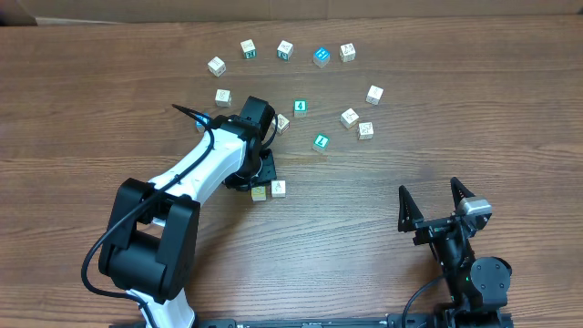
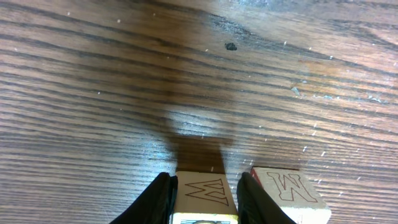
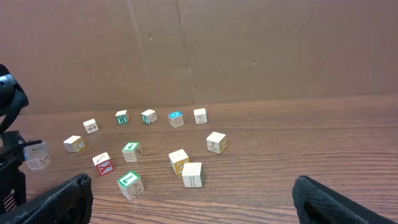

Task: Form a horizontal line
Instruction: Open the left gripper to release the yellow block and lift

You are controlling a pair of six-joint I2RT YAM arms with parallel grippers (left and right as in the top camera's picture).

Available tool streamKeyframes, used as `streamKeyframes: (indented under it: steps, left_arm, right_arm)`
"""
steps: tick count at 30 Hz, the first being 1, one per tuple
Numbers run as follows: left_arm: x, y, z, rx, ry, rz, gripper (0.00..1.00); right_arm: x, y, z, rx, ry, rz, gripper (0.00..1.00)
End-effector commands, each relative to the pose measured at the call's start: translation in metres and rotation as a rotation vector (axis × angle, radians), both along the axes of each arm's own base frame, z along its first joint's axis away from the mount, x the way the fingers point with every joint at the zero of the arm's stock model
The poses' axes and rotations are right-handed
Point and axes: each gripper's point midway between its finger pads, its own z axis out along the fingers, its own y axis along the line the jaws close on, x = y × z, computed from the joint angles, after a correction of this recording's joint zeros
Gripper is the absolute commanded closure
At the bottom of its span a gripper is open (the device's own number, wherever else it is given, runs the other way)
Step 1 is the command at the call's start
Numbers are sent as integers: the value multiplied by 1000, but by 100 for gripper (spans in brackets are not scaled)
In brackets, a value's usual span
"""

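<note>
From above, the left gripper [image 1: 257, 179] stands over the pale yellow cube [image 1: 260, 192], just beside a whitish cube [image 1: 278, 189], low at centre: the line's beginning. The left wrist view shows the jaws gripping the yellow cube. One finger [image 2: 252, 199] is almost against the neighbour, so opening may push it askew. In the right wrist view, the right gripper [image 1: 429, 191] is wide open and empty.

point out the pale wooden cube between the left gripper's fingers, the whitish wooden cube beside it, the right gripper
pale wooden cube [image 2: 205, 191]: left wrist view, top face
whitish wooden cube [image 2: 287, 186]: left wrist view, top face
right gripper [image 1: 428, 188]: overhead view, between fingertips
</note>
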Motion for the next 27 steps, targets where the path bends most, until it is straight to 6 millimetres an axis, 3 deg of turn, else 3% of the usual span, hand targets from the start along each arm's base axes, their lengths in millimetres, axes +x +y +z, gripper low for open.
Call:
streamKeyframes:
  steps: [1, 8, 14, 20, 27]
  left_arm:
    - [-1, 1, 0, 7, -5, -7, 78]
    - [-1, 1, 0, 6, -5, -6, 78]
    - [-5, 3, -1, 13, 11, -10, 60]
    - [-18, 7, -1, 26, 65, -11, 52]
    - [-20, 8, 13, 14, 100, -44, 60]
  right_arm:
    - [0, 0, -2, 3, -4, 0, 0]
    - [0, 0, -2, 3, -4, 0, 0]
    - [0, 0, -2, 3, -4, 0, 0]
    - [0, 0, -2, 3, -4, 0, 0]
    - [0, 0, -2, 3, -4, 0, 0]
